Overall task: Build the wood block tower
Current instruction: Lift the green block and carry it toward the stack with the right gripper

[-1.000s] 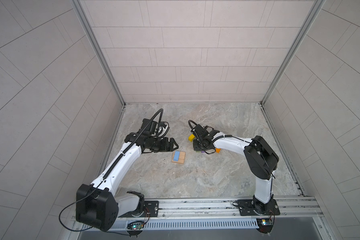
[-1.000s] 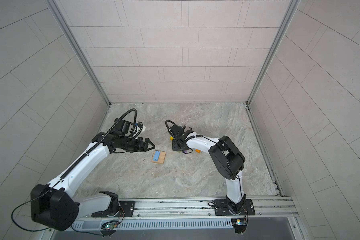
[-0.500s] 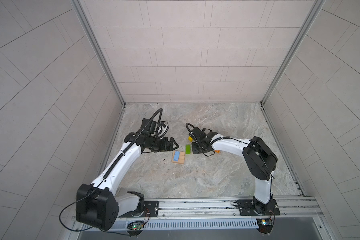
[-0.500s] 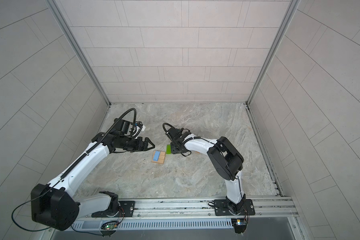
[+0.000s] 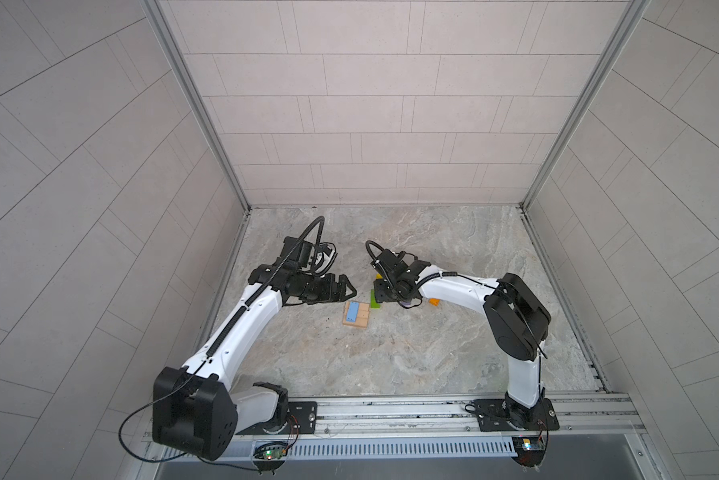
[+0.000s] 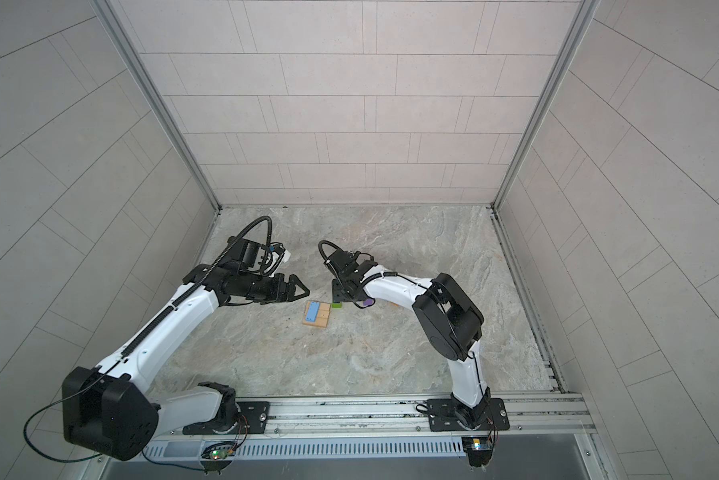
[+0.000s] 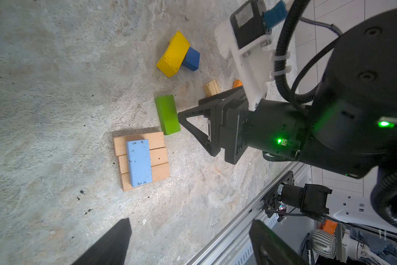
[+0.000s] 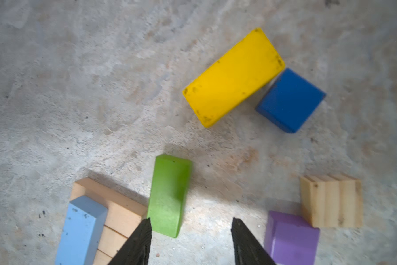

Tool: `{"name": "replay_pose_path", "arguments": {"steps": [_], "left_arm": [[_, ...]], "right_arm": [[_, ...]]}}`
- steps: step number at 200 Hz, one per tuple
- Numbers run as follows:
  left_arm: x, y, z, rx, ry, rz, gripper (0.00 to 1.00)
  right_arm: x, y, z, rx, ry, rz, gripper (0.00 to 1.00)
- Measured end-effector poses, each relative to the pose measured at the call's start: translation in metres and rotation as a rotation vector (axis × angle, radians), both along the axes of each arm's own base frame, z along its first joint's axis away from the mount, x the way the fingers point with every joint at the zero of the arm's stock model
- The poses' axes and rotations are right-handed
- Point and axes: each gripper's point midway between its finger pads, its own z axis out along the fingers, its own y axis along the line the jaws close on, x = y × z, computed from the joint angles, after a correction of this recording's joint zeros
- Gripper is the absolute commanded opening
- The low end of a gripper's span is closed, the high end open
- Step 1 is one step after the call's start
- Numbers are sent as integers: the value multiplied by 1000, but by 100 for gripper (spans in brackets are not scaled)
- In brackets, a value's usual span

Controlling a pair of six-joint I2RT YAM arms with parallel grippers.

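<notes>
Tower started: tan bars [image 7: 158,142] laid flat, light-blue bar [image 7: 139,163] on top; green bar [image 7: 167,114], yellow bar [image 7: 173,54], blue cube [image 7: 191,59], purple cube [image 8: 291,236] and tan block [image 8: 330,202] lie loose; left gripper [image 7: 190,222] and right gripper [image 8: 191,221] both parted, empty.

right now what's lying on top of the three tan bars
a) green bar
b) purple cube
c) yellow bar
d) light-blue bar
d: the light-blue bar lies flat across the three tan bars, while the green bar lies beside them, not on them.
</notes>
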Motion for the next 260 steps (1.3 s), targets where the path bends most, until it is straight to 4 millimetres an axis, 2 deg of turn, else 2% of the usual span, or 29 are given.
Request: {"name": "replay_pose_path", "arguments": {"steps": [44, 84, 127, 149, 167, 201, 260], "left_arm": [[0, 0, 0, -2, 2, -1, 88], [-1, -1, 0, -5, 2, -3, 88], [-1, 0, -1, -5, 4, -2, 88], [0, 0, -1, -5, 3, 0, 88], [0, 0, -1, -6, 1, 1, 88], [1, 0, -1, -7, 0, 1, 88], [0, 0, 0, -10, 1, -1, 88]], "right_arm": [[5, 16, -15, -11, 14, 4, 56], [5, 14, -30, -61, 22, -7, 51], [8, 5, -33, -98, 6, -29, 41], [9, 1, -34, -108, 0, -39, 41], [9, 1, -34, -107, -3, -35, 47], [9, 2, -34, -112, -6, -7, 46], [9, 0, -35, -131, -8, 18, 38]]}}
